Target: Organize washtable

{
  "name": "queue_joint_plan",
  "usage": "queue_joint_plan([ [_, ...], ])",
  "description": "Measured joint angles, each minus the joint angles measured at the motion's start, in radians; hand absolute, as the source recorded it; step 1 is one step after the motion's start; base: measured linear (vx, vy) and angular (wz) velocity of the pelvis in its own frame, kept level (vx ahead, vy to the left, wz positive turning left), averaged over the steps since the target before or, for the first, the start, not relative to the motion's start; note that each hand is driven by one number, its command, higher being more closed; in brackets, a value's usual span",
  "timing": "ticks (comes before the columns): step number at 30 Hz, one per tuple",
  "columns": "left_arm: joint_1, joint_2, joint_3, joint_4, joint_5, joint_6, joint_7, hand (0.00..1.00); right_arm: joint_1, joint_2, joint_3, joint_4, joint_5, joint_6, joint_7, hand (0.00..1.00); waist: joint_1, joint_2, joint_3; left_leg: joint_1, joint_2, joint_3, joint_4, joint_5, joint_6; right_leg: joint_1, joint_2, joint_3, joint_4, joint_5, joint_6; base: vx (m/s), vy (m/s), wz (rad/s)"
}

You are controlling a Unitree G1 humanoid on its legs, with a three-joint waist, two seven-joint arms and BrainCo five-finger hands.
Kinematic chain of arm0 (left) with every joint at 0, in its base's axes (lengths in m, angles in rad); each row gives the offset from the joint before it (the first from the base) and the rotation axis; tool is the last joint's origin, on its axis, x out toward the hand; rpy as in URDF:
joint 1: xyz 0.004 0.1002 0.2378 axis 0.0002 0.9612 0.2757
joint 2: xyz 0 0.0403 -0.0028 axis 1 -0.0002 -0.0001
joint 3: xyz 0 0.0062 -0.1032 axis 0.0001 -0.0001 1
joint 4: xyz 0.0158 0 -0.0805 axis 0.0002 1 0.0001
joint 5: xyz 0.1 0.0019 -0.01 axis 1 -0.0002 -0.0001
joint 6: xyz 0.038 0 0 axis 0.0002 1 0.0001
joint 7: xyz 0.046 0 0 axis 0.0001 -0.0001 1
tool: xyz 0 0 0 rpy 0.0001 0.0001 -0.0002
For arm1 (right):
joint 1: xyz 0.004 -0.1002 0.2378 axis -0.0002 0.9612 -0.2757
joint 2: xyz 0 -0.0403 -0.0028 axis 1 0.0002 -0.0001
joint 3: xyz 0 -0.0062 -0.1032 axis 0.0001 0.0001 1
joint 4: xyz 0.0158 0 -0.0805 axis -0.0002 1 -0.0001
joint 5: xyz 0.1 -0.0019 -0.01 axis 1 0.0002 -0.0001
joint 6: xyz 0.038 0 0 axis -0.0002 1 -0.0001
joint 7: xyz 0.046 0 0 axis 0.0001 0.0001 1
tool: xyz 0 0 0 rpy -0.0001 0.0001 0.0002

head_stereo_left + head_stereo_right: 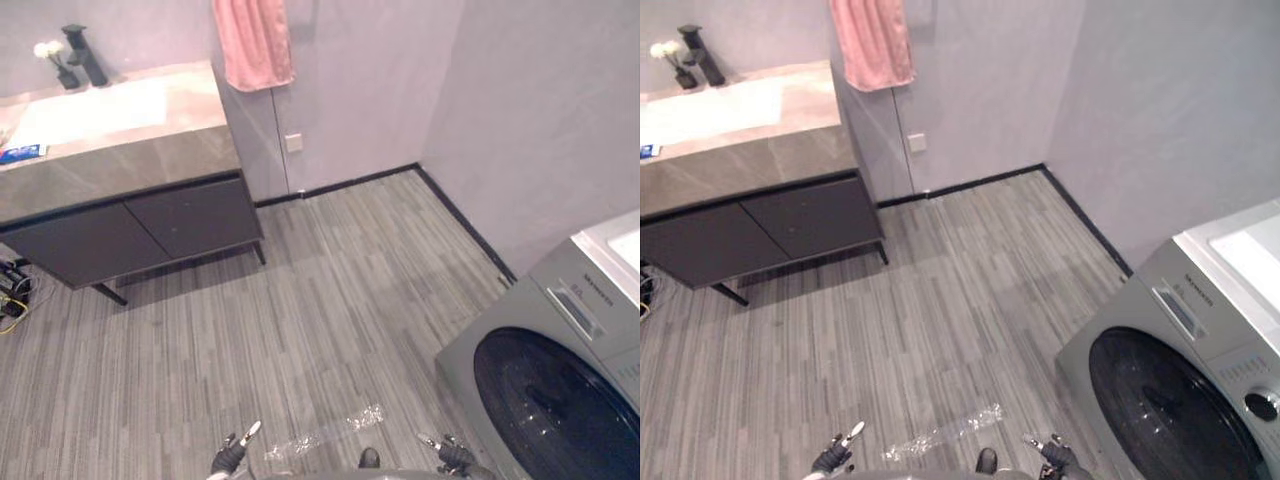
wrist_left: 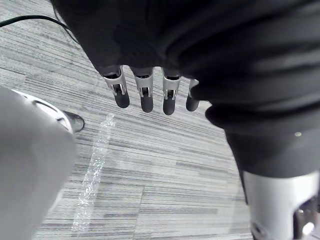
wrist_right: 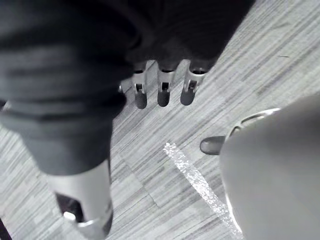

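Observation:
The washtable stands far off at the upper left, a grey stone top on a dark cabinet with a pale basin. On it I see a black faucet, white flowers in a dark vase and a small blue item at the front left. My left hand and right hand hang low near my body, well away from the washtable. In the wrist views the left fingers and the right fingers point straight down at the floor, holding nothing.
A pink towel hangs on the wall beside the washtable, above a wall socket. A grey washing machine with a dark door stands at the right. A clear plastic strip lies on the striped floor between my hands.

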Motion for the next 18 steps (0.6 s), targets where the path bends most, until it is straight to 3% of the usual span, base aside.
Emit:
queue_joint_plan([
  [1,0.009,0.000,0.015,-0.017,-0.008,-0.001,0.000,0.00,-0.013,-0.004,0.028,0.003,0.000,0.001,-0.001,0.00,0.010,0.006,0.014,-0.064,0.024,-0.017,0.147,0.019,0.039,0.006,0.004,-0.001,0.004,-0.007,-0.011,0.08,-0.150,-0.01],
  [2,0.017,-0.004,0.032,-0.031,-0.012,0.000,0.001,0.00,-0.021,-0.022,0.087,0.006,-0.006,0.003,-0.004,0.00,0.036,-0.008,0.040,-0.191,0.022,-0.101,0.355,0.030,0.067,0.027,0.008,0.019,0.023,-0.020,-0.027,0.20,-0.131,-0.27],
  [3,0.028,-0.007,0.022,-0.035,-0.014,0.002,0.001,0.00,-0.033,-0.044,0.125,0.007,-0.015,0.004,-0.008,0.00,0.054,-0.005,0.049,-0.262,-0.026,-0.183,0.388,0.015,0.037,0.036,0.003,0.036,0.028,-0.032,-0.027,0.19,-0.092,-0.35],
  [7,0.060,-0.012,-0.011,-0.039,-0.034,0.003,0.000,0.00,-0.114,-0.068,0.158,0.000,-0.019,0.002,-0.024,0.00,0.102,0.020,0.078,-0.383,-0.095,-0.183,0.126,0.029,0.023,0.036,-0.002,0.084,0.017,-0.056,-0.007,0.23,0.018,-0.45],
  [9,0.061,-0.015,0.019,-0.040,-0.052,0.003,0.001,0.00,-0.147,-0.061,0.185,-0.006,-0.019,0.002,-0.025,0.00,0.134,0.006,0.089,-0.406,-0.128,-0.161,-0.113,0.119,0.018,0.058,-0.016,0.122,-0.002,-0.081,0.014,0.43,0.127,-0.47],
  [11,0.071,-0.018,0.040,-0.041,-0.054,0.003,0.001,0.00,-0.155,-0.048,0.202,-0.011,-0.020,0.001,-0.024,0.00,0.159,-0.010,0.093,-0.405,-0.141,-0.165,-0.180,0.219,0.047,0.093,-0.033,0.150,0.000,-0.119,0.055,0.42,0.118,-0.37],
  [12,0.072,-0.018,0.048,-0.041,-0.054,0.003,0.001,0.00,-0.155,-0.042,0.203,-0.011,-0.020,0.001,-0.023,0.00,0.163,-0.021,0.089,-0.404,-0.148,-0.163,-0.159,0.247,0.063,0.106,-0.045,0.156,0.002,-0.133,0.069,0.45,0.128,-0.26],
  [13,0.080,-0.018,0.065,-0.042,-0.054,0.002,0.001,0.00,-0.147,-0.026,0.201,-0.013,-0.021,0.000,-0.022,0.00,0.169,-0.041,0.080,-0.405,-0.161,-0.159,-0.089,0.267,0.097,0.110,-0.074,0.153,0.050,-0.179,0.109,0.59,0.165,-0.26],
  [14,0.071,-0.017,0.076,-0.038,-0.053,0.002,0.001,0.00,-0.151,-0.012,0.199,-0.012,-0.022,-0.005,-0.020,0.00,0.170,-0.054,0.083,-0.408,-0.158,-0.145,0.002,0.186,0.114,0.083,-0.096,0.149,0.177,-0.218,0.164,0.60,0.175,-0.19],
  [15,0.069,-0.015,0.075,-0.039,-0.053,0.001,0.001,0.00,-0.150,-0.008,0.200,-0.008,-0.022,-0.008,-0.020,0.00,0.170,-0.060,0.081,-0.404,-0.156,-0.145,0.037,0.152,0.122,0.060,-0.105,0.148,0.262,-0.226,0.179,0.63,0.201,-0.05],
  [16,0.068,-0.006,0.072,-0.041,-0.052,0.001,0.000,0.00,-0.149,-0.002,0.201,0.014,-0.022,-0.010,-0.020,0.00,0.167,-0.072,0.082,-0.368,-0.159,-0.144,0.084,0.090,0.135,0.002,-0.127,0.148,0.481,-0.214,0.200,0.64,0.216,0.09],
  [17,0.068,0.005,0.071,-0.041,-0.051,0.001,0.000,0.00,-0.144,0.002,0.200,0.020,-0.022,-0.010,-0.020,0.00,0.157,-0.079,0.082,-0.334,-0.161,-0.147,0.101,0.057,0.149,-0.047,-0.143,0.137,0.661,-0.163,0.262,0.76,0.249,0.28],
  [18,0.064,0.025,0.063,-0.046,-0.049,0.002,-0.001,0.00,-0.132,0.003,0.198,0.020,-0.021,-0.012,-0.020,0.00,0.148,-0.080,0.083,-0.277,-0.169,-0.168,0.105,0.013,0.161,-0.113,-0.168,0.124,0.879,-0.094,0.293,0.61,0.183,0.45],
])
